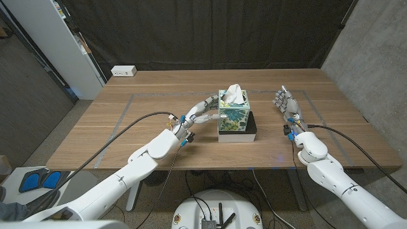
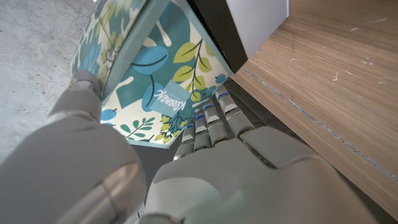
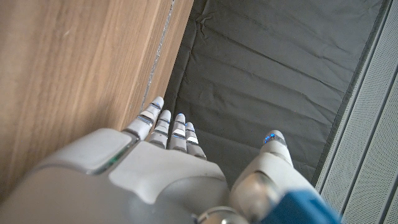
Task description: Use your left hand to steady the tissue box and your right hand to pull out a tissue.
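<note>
The tissue box point(image 1: 235, 117) stands on a black base point(image 1: 252, 129) at the middle of the table point(image 1: 152, 95), with a white tissue point(image 1: 233, 94) standing up out of its top opening.

Step in hand: grasping the box with the left hand. The left hand point(image 1: 198, 114) reaches to the box's left side. In the left wrist view its fingers point(image 2: 211, 121) extend along the lower edge of the patterned box wall and the thumb point(image 2: 84, 84) lies against the wall's far side. Firm contact cannot be confirmed.

The right hand point(image 1: 286, 105) holds nothing, its fingers point(image 3: 166, 127) straight and slightly apart, well to the right of the box.

Next move, as judged: close the left hand on the box.
</note>
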